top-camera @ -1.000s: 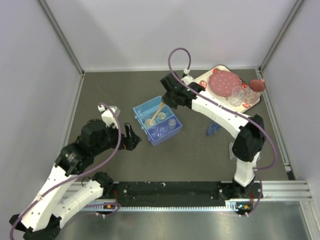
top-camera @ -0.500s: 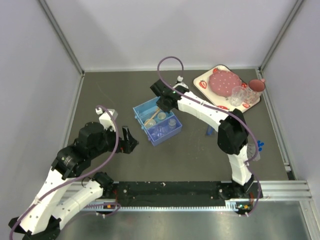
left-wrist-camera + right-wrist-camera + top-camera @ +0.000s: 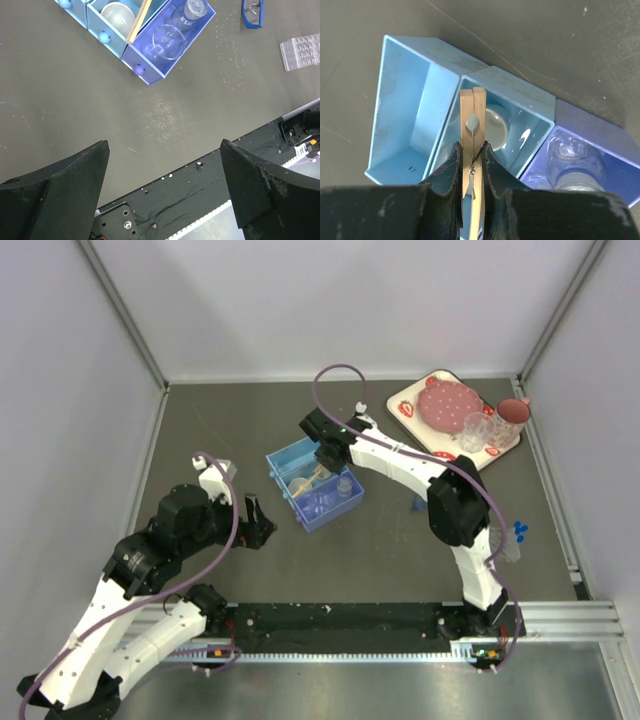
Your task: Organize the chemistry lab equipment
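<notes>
right jaws pinch the wooden tongs (image 3: 472, 115) tight above the middle bin of the blue organizer (image 3: 405, 100) — lower straight, beside the round dish (image 3: 495, 129), then release. left jaws gape empty at its 8 o'clock.

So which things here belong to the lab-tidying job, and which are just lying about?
Job: wooden tongs in the right gripper, blue bins, clear dishes, well rack, small blue pieces.
Lying about: strawberry tray, pink plate, glasses.
</notes>
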